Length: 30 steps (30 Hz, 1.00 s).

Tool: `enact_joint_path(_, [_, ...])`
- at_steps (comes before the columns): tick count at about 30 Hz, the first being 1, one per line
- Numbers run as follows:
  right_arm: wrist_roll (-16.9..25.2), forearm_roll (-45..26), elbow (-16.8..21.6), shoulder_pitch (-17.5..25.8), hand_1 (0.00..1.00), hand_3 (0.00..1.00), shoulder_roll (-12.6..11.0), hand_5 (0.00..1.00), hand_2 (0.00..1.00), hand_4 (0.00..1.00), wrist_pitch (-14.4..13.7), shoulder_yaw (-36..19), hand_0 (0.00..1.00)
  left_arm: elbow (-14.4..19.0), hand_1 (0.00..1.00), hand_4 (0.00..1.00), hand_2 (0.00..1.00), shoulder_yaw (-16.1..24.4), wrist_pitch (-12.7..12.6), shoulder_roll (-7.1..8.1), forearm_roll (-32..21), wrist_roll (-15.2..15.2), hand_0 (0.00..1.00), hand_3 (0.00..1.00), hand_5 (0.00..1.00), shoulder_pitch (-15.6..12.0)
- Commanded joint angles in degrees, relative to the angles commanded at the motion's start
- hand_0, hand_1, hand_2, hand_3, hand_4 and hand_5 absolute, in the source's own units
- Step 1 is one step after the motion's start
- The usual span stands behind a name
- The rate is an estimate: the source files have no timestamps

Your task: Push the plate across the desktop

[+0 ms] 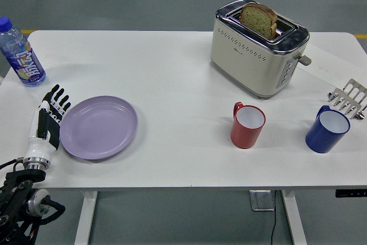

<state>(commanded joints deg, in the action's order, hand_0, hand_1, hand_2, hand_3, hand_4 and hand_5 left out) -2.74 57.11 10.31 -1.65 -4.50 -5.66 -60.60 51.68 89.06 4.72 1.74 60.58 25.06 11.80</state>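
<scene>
The left hand (47, 120) stands edge-on against the left rim of the purple plate (98, 127), fingers straight and holding nothing. This flat side serves for pushing the plate right, toward the red mug (247, 125).

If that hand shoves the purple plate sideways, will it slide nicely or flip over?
The plate looks low, wide and flat on the smooth white table, so it should probably slide rather than tip. It seems rigid, likely plastic and light. The left hand presses only its left rim, so the plate may turn a little as it goes.
</scene>
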Motion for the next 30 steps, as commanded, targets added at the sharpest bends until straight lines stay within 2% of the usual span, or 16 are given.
enact_joint_path(10, [0.0,0.1,0.0,-0.1,0.550,0.635,-0.1,0.371,0.648,0.140,0.0,0.1,0.609,0.0,0.909,0.521,0.944,-3.1,-0.1,0.17,-1.4,0.1,0.883,0.931,0.998,0.2])
enact_joint_path(17, [0.1,0.4,0.0,-0.1,0.550,0.635,-0.1,0.370,0.648,0.140,0.1,0.0,0.609,-0.2,0.907,0.520,0.944,-3.5,-0.1,-0.75,-1.4,0.0,0.881,0.931,0.998,1.1])
enact_joint_path(30, [0.1,0.4,0.0,-0.2,0.550,0.635,-0.1,0.371,0.648,0.140,0.1,0.1,0.609,-0.5,0.905,0.517,0.942,-4.7,-0.1,-1.44,-1.6,-0.1,0.878,0.930,0.998,1.8])
